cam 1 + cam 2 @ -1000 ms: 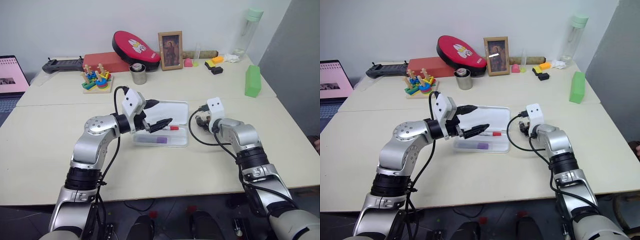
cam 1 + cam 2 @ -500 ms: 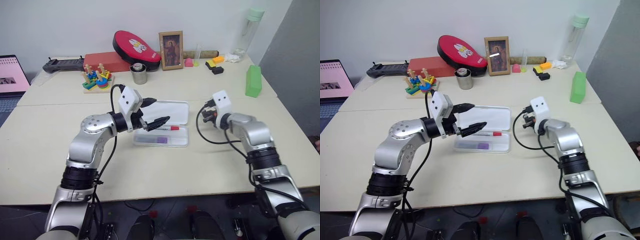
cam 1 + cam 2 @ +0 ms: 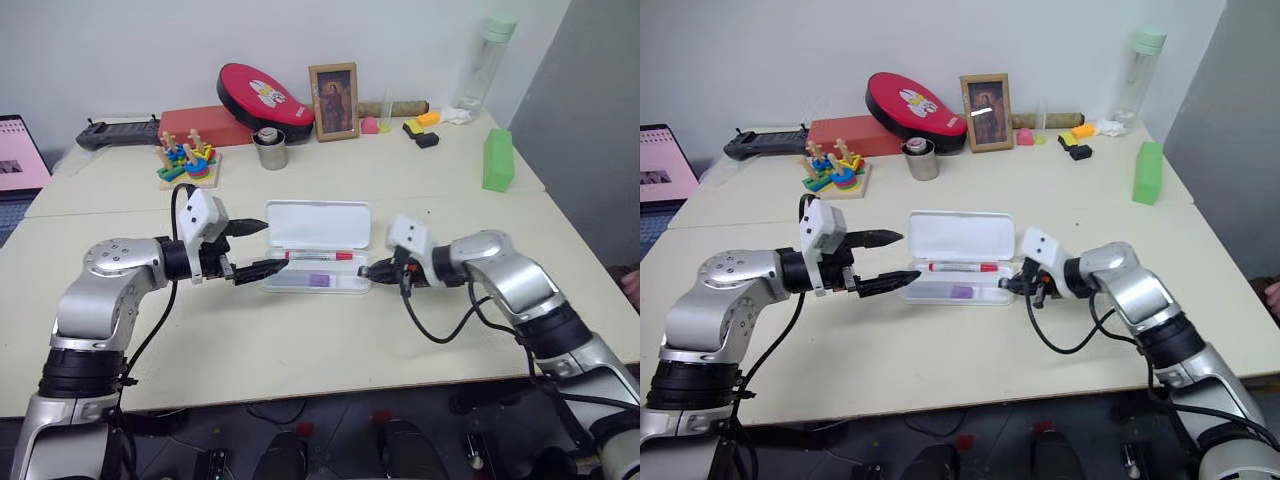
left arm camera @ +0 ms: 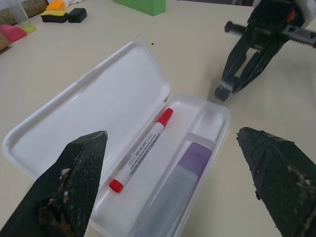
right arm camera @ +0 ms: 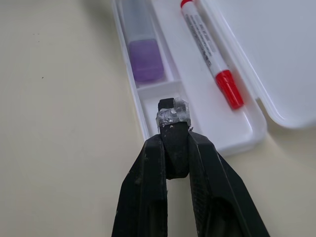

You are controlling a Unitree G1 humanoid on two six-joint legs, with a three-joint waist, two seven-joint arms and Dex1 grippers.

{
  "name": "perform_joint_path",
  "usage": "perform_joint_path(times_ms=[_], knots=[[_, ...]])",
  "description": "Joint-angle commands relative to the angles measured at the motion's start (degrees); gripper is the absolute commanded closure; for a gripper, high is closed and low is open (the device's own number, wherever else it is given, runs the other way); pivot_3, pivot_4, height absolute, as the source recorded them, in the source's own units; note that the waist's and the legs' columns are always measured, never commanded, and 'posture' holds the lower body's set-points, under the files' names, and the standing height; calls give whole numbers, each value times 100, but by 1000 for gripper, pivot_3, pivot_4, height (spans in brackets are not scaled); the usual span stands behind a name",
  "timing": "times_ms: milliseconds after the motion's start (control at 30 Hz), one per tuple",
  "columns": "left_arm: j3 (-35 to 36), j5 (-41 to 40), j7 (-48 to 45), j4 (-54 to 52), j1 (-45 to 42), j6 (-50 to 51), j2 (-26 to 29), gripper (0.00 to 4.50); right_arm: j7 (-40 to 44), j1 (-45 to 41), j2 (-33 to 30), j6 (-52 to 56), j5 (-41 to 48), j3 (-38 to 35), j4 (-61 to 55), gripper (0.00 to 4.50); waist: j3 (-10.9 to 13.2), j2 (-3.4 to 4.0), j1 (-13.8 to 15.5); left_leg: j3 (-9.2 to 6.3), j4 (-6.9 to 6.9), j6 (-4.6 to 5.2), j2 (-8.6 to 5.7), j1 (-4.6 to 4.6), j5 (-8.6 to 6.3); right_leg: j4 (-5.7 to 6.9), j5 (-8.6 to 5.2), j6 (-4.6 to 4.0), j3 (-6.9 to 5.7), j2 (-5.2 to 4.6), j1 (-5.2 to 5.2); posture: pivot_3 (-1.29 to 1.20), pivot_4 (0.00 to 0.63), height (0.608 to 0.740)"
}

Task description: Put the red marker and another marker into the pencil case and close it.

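Note:
The white pencil case (image 3: 318,222) lies open at the table's centre, its lid laid flat behind the tray. In the tray the red marker (image 3: 318,256) lies lengthwise, and in front of it lies a flat, clear thing with a purple end. My left gripper (image 3: 272,247) is open at the case's left end, one finger level with the lid and one with the tray, holding nothing. My right gripper (image 3: 362,270) is shut on a small black thing with a silvery end. Its tip (image 5: 173,111) sits at the tray's right end, over the small end compartment.
Along the back of the table stand a red oval pouch (image 3: 262,95), a picture frame (image 3: 334,87), a metal cup (image 3: 268,148), a stacking toy (image 3: 185,160) and a clear bottle (image 3: 480,60). A green block (image 3: 497,160) stands at the right. A laptop (image 3: 15,150) sits far left.
My left gripper drew back leftward from over the tray to the case's left end. My right gripper shut, swung round and came in to the tray's right end.

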Motion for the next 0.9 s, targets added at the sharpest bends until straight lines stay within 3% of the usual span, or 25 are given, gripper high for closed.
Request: perform_joint_path(times_ms=[33,233,400,800,900], knots=[[176,-153,44,-268,12,57,98,0,46,-247,120,-230,-262,101,292,4229,0,0,16,0,0,0,0,0,0,0,0,0,0,0,0,0,150,740],[153,-187,130,-440,81,186,87,0,83,-386,290,-292,-463,152,563,4229,0,0,34,0,-4,0,0,-2,0,3,1,-1,0,0,-8,0,150,740],[136,-198,188,-461,67,224,77,0,158,-380,309,-270,-503,118,485,2879,0,0,49,0,-4,0,1,-2,0,4,1,-1,0,0,-7,0,150,740],[267,-365,465,-381,-46,500,16,0,222,-576,302,-23,-286,-202,147,367,0,0,55,0,-4,0,1,-2,0,4,1,-1,0,0,-7,0,150,740],[496,-589,715,-277,-147,767,-85,0,298,-791,296,146,-16,-533,130,14,0,0,56,0,-3,0,1,-3,0,5,1,-1,0,0,-8,0,150,740]])
